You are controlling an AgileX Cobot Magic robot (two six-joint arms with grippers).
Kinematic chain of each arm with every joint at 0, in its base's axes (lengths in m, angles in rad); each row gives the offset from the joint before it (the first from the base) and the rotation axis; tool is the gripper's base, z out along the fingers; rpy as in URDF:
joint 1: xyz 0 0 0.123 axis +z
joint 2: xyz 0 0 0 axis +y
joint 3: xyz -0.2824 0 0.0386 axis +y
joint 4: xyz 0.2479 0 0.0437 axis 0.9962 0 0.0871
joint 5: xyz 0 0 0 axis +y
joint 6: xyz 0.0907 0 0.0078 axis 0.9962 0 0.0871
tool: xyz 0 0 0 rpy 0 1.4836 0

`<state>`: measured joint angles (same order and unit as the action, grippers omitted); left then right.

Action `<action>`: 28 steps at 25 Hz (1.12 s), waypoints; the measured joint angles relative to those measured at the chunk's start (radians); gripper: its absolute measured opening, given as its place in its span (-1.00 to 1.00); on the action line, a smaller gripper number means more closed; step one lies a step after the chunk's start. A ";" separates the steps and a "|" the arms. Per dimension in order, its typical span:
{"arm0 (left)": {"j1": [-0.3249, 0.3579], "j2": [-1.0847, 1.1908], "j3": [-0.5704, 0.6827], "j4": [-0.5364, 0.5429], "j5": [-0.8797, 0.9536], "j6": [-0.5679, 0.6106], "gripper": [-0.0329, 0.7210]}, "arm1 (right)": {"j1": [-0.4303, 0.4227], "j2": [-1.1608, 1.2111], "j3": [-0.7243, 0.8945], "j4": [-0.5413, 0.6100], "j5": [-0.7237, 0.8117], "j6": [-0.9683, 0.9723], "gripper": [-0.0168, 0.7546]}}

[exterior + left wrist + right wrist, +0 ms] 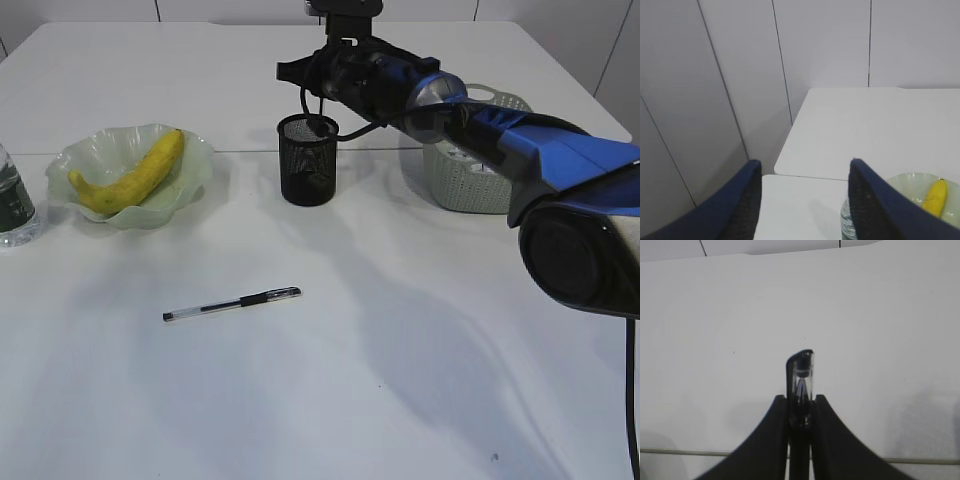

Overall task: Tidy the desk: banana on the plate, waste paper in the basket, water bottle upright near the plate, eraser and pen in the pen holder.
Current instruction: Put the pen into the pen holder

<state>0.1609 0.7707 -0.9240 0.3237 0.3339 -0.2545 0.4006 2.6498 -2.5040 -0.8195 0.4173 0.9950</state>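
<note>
My right gripper is shut on a pen, whose clear capped end sticks out past the fingertips. In the exterior view this gripper hangs over the black mesh pen holder, with the pen pointing down at its rim. A second pen lies on the desk. The banana rests in the pale green plate. The water bottle stands at the left edge. My left gripper is open and empty above the bottle. The eraser is out of view; waste paper shows in the basket.
The sage green basket stands at the right, partly behind my right arm. A seam between two tabletops runs behind the plate and pen holder. A panelled wall lies beyond the desk's left edge.
</note>
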 joint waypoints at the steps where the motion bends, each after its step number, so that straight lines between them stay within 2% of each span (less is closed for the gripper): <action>1: 0.000 0.000 0.000 0.000 0.000 0.000 0.12 | 0.000 0.000 0.000 0.000 0.000 0.000 -0.74; 28: 0.000 0.000 0.000 0.000 0.000 0.000 0.12 | 0.000 0.000 0.000 0.000 -0.008 0.000 -0.66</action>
<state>0.1609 0.7707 -0.9240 0.3237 0.3339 -0.2545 0.4006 2.6498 -2.5040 -0.8195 0.4097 0.9950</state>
